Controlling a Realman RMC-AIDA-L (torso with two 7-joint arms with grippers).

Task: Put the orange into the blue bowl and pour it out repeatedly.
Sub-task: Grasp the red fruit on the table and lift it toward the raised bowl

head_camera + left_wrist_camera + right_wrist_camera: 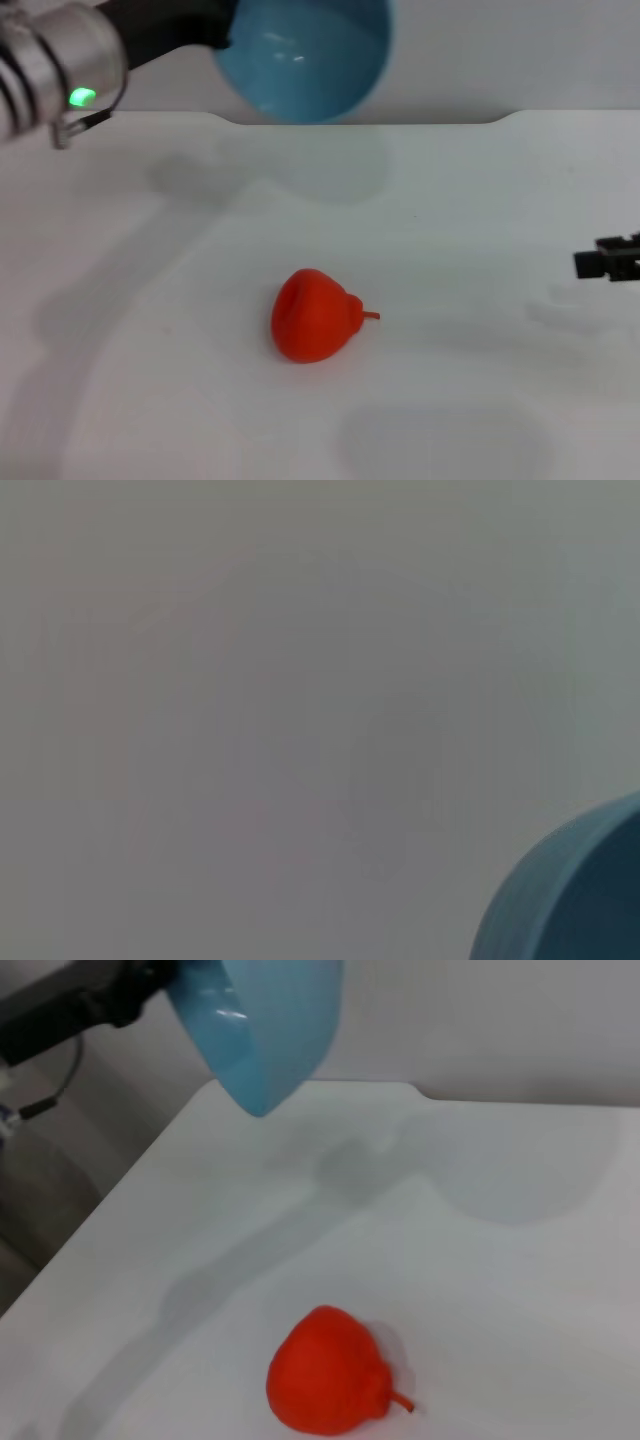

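No brand, label or writing can be read on anything in view. The orange (312, 314) lies alone on the white table (480, 400), near the middle and a little toward the near edge. It rests on its side, its long axis running roughly left to right, with the small stem sticking out toward the right and its flatter, dented end facing left. The right wrist view shows the same lumpy fruit (328, 1371) with the stem low against the tabletop.

The bowl (305, 60) is held up in the air above the far edge of the table, well apart from the orange and left of centre. It is tipped over on its side so that its glossy inside faces the near side; nothing is in it. The left gripper (215, 30) grasps the bowl at its left rim, clamped on it.

The right gripper (607, 259) hangs at the far right, up in the air over the table, well away from the fruit. Whether its jaws are parted or closed cannot be told.
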